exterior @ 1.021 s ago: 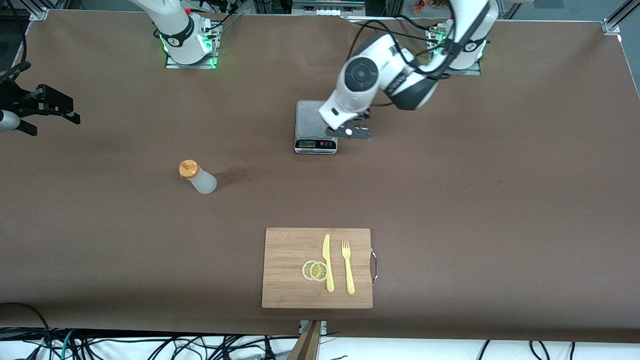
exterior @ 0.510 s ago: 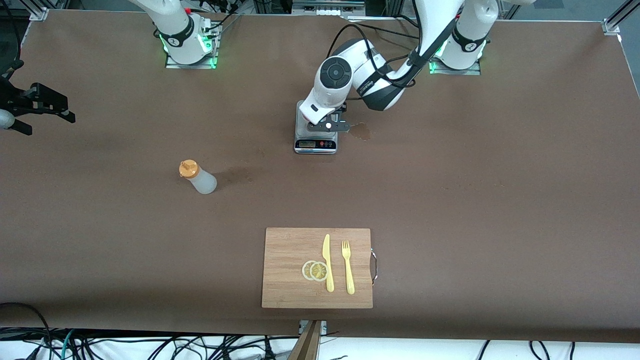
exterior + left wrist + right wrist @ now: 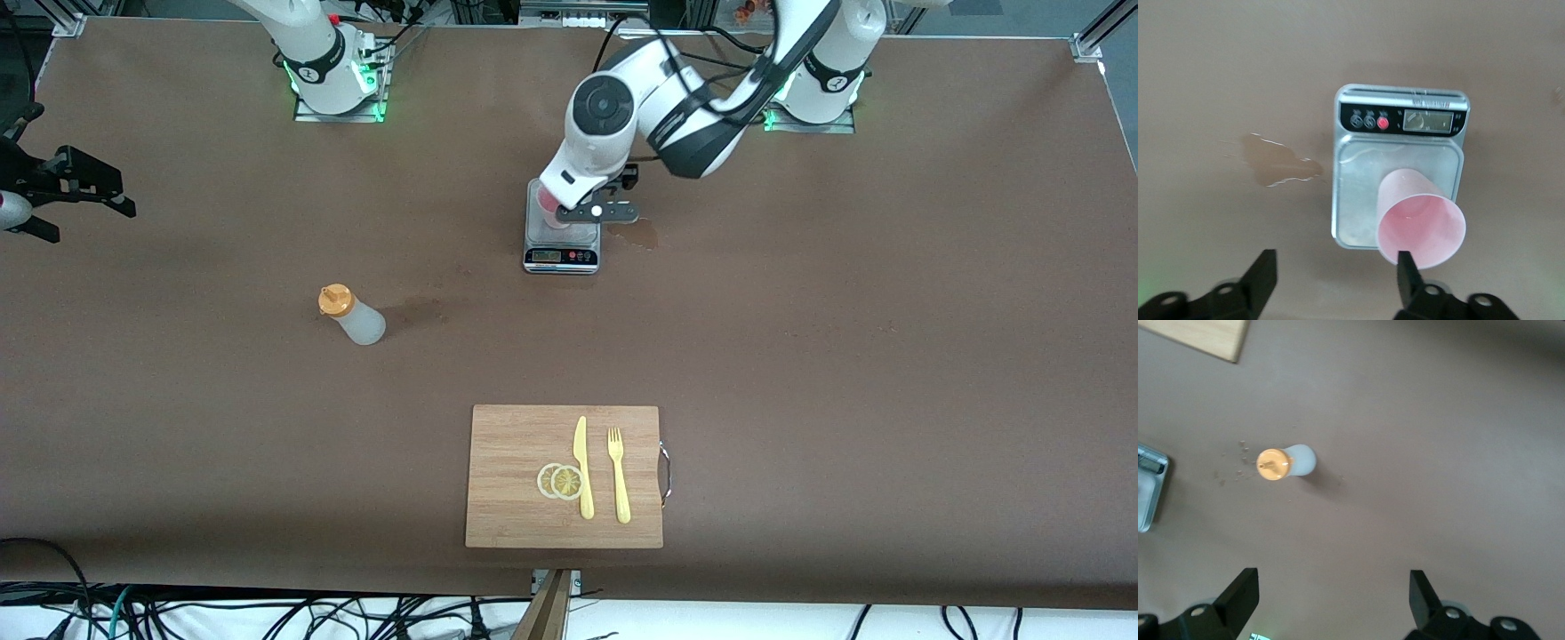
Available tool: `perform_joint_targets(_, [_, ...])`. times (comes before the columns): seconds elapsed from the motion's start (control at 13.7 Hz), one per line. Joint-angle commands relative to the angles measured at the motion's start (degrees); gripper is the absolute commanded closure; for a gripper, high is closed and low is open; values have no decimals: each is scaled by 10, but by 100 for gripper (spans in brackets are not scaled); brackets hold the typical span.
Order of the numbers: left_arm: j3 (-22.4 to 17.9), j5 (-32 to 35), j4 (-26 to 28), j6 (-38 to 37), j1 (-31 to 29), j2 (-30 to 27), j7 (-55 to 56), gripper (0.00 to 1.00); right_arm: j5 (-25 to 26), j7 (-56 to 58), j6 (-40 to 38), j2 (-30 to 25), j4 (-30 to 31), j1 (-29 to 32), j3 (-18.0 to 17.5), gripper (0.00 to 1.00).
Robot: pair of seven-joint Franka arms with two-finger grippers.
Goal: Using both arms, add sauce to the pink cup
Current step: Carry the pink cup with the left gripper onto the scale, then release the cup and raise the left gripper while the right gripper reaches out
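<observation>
Released pink cup (image 3: 1421, 227) beside fingers (image 3: 1406, 275)

I'm looking at a robotics lab set up as a mock kitchen station, not a real kitchen. Two white arm bases (image 3: 333, 67) are bolted on metal plates along one long edge of a counter (image 3: 889, 356) wrapped in plain brown sheeting, aluminium framing stands at its corners, and loose cables (image 3: 267, 613) tangle on the floor below the edge nearest my front camera. The props are staged like a test layout: a digital scale (image 3: 561, 240), a bamboo cutting board (image 3: 516, 480) carrying a yellow plastic knife (image 3: 582, 467), a fork (image 3: 618, 476) and fake lemon slices (image 3: 560, 481).
</observation>
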State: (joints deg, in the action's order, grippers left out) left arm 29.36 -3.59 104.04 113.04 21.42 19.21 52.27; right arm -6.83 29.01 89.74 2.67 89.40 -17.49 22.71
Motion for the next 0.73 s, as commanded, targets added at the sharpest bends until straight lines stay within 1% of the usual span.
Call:
perform_joint_targets(0.0, [-1, 2, 20, -23, -54, -86, -18, 0, -58, 105, -6, 6, 9, 3, 1, 0])
perform_joint_targets(0.15, [-11, 3, 20, -60, -105, -129, -73, 0, -102, 175, -3, 14, 21, 10, 1, 0])
perform_joint_targets(0.36, [-89, 3, 18, -79, -117, -159, -193, 0, -167, 316, -3, 30, 45, 37, 1, 0])
perform_joint_targets(0.51, [-138, 3, 17, -92, -125, -170, -288, 0, -214, 445, -9, 66, 47, 61, 1, 0])
perform_joint_targets(0.58, [-168, 3, 16, -94, -129, -173, -342, 0, -247, 506, -11, 82, 54, 75, 1, 0])
perform_joint_targets(0.66, [-188, 3, 14, -104, -135, -175, -389, 0, -274, 556, -11, 91, 67, 85, 1, 0])
